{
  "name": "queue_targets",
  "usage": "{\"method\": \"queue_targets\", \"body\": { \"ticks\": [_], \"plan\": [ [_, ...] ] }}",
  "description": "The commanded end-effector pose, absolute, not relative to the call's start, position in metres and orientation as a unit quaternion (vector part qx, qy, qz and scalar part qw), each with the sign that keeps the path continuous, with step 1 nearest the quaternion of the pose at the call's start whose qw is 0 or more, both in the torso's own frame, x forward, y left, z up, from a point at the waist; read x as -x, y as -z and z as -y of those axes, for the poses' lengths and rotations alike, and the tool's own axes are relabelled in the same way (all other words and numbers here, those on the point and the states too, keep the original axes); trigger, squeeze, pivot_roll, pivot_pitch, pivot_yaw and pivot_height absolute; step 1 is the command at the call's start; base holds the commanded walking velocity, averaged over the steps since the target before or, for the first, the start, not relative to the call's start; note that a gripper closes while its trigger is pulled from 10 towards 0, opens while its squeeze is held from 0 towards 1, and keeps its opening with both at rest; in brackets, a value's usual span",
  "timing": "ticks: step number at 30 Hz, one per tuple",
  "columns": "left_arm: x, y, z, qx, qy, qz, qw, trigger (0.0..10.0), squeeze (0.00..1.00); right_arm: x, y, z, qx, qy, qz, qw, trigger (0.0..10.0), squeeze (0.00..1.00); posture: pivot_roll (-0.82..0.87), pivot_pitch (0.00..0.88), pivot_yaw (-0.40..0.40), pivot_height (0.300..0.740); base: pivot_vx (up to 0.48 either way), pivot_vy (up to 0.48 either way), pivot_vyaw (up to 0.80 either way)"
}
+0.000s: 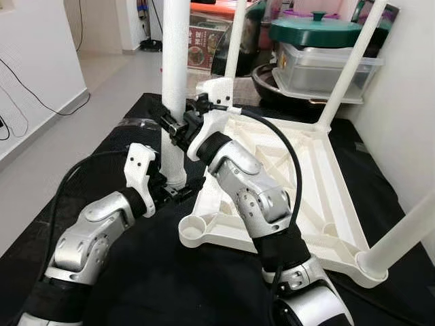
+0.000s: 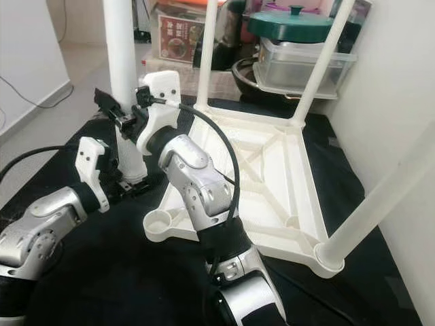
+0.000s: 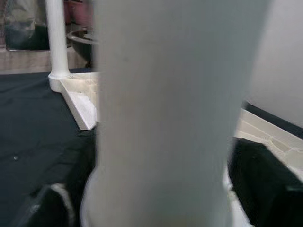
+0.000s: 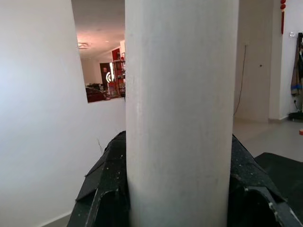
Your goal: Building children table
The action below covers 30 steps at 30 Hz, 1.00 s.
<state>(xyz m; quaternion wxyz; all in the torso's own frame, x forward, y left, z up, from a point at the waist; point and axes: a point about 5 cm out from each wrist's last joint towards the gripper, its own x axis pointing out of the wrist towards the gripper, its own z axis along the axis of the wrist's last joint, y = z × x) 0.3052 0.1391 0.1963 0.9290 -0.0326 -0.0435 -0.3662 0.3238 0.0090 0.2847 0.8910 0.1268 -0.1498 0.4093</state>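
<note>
Black cloth (image 1: 136, 285) covers a table in a pale-walled room, and on it lies the white plastic children's table top (image 1: 319, 183), turned upside down with its ribbed underside showing. Three legs already stand in its corner sockets; behind it sit a clear storage box (image 1: 326, 68) and a green-lidded pot (image 1: 316, 30). The fourth leg (image 1: 175, 81) stands upright just beside the top's near-left corner, whose empty round socket (image 1: 192, 229) lies close to the leg's foot.

Both arms reach forward to that loose leg. The right gripper (image 1: 178, 125) crosses over from the right with its elbow bent and pinches the leg at mid-height; in the right wrist view its black fingers (image 4: 102, 189) press on either side of the white tube. The left gripper (image 1: 170, 191) is low, at the leg's base, and its fingers appear to be closed around it, though the grip itself is partly hidden.

The leg looks like a light, stiff, hollow tube with a smooth, probably slippery skin. Holding it low and high, as here, should keep it plumb while it is steered into the socket.
</note>
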Motion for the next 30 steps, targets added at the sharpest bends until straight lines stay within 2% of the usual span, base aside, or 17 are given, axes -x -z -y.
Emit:
{"method": "queue_targets", "body": {
  "ticks": [1, 13, 14, 15, 16, 17, 18, 21, 22, 23, 26, 27, 28, 29, 30],
  "plan": [
    [-0.303, -0.193, -0.131, 0.035, 0.383, 0.042, 0.922, 0.0, 0.0, -0.313, -0.283, -0.022, -0.169, -0.425, 0.147, 0.877, 0.0, 0.0, 0.12, 0.0, -0.074, 0.74, 0.0, 0.0, 0.0],
    [-0.3, -0.186, -0.139, 0.021, 0.368, 0.027, 0.929, 0.0, 0.0, -0.315, -0.287, -0.019, -0.162, -0.427, 0.151, 0.877, 0.2, 0.0, 0.12, 0.0, -0.079, 0.74, 0.0, 0.0, 0.0],
    [-0.299, -0.186, -0.139, 0.015, 0.371, 0.022, 0.928, 0.0, 0.0, -0.314, -0.287, -0.019, -0.159, -0.434, 0.151, 0.874, 10.0, 0.0, 0.13, 0.0, -0.081, 0.74, 0.0, 0.0, 0.0],
    [-0.299, -0.186, -0.139, 0.015, 0.371, 0.022, 0.928, 0.0, 0.0, -0.314, -0.287, -0.019, -0.159, -0.434, 0.151, 0.874, 10.0, 0.0, 0.13, 0.0, -0.081, 0.74, 0.0, 0.0, 0.0],
    [-0.293, -0.191, -0.141, -0.01, 0.391, 0.024, 0.92, 9.9, 0.0, -0.307, -0.288, -0.016, -0.174, -0.49, 0.15, 0.841, 10.0, 1.0, 0.13, 0.0, -0.081, 0.74, 0.0, 0.0, 0.0],
    [-0.293, -0.191, -0.141, -0.01, 0.391, 0.024, 0.92, 9.9, 0.0, -0.307, -0.288, -0.016, -0.174, -0.49, 0.15, 0.841, 10.0, 1.0, 0.13, 0.0, -0.081, 0.74, 0.0, 0.0, 0.0],
    [-0.29, -0.194, -0.141, -0.021, 0.401, 0.026, 0.915, 9.9, 0.0, -0.305, -0.288, -0.014, -0.172, -0.511, 0.151, 0.828, 10.0, 1.0, 0.13, 0.0, -0.081, 0.74, 0.0, 0.0, 0.0],
    [-0.29, -0.194, -0.141, -0.021, 0.401, 0.026, 0.915, 9.9, 0.0, -0.305, -0.288, -0.014, -0.172, -0.511, 0.151, 0.828, 10.0, 1.0, 0.13, 0.0, -0.081, 0.74, 0.0, 0.0, 0.0],
    [-0.283, -0.197, -0.142, -0.039, 0.418, 0.03, 0.907, 10.0, 0.0, -0.299, -0.285, -0.009, -0.151, -0.555, 0.155, 0.803, 10.0, 1.0, 0.14, 0.0, -0.082, 0.74, 0.0, 0.0, 0.0],
    [-0.27, -0.198, -0.142, -0.056, 0.449, 0.022, 0.891, 10.0, 0.0, -0.292, -0.279, 0.002, -0.127, -0.613, 0.147, 0.766, 10.0, 0.0, 0.15, 0.0, -0.086, 0.74, 0.0, 0.0, 0.0],
    [-0.27, -0.198, -0.142, -0.056, 0.449, 0.022, 0.891, 10.0, 0.0, -0.292, -0.279, 0.002, -0.127, -0.613, 0.147, 0.766, 10.0, 0.0, 0.15, 0.0, -0.086, 0.74, 0.0, 0.0, 0.0],
    [-0.256, -0.196, -0.142, -0.075, 0.481, 0.01, 0.873, 10.0, 0.0, -0.284, -0.273, 0.013, -0.11, -0.667, 0.131, 0.725, 10.0, 0.0, 0.16, 0.0, -0.089, 0.74, 0.0, 0.0, 0.0],
    [-0.256, -0.196, -0.142, -0.075, 0.481, 0.01, 0.873, 10.0, 0.0, -0.284, -0.273, 0.013, -0.11, -0.667, 0.131, 0.725, 10.0, 0.0, 0.16, 0.0, -0.089, 0.74, 0.0, 0.0, 0.0],
    [-0.243, -0.195, -0.142, -0.085, 0.516, -0.006, 0.852, 10.0, 0.0, -0.277, -0.265, 0.022, -0.104, -0.714, 0.105, 0.684, 10.0, 0.0, 0.17, 0.0, -0.094, 0.74, 0.0, 0.0, 0.0],
    [-0.235, -0.194, -0.142, -0.089, 0.537, -0.017, 0.839, 10.0, 0.0, -0.272, -0.261, 0.028, -0.106, -0.738, 0.089, 0.661, 10.0, 0.0, 0.17, 0.0, -0.094, 0.74, 0.0, 0.0, 0.0]
  ]
}}
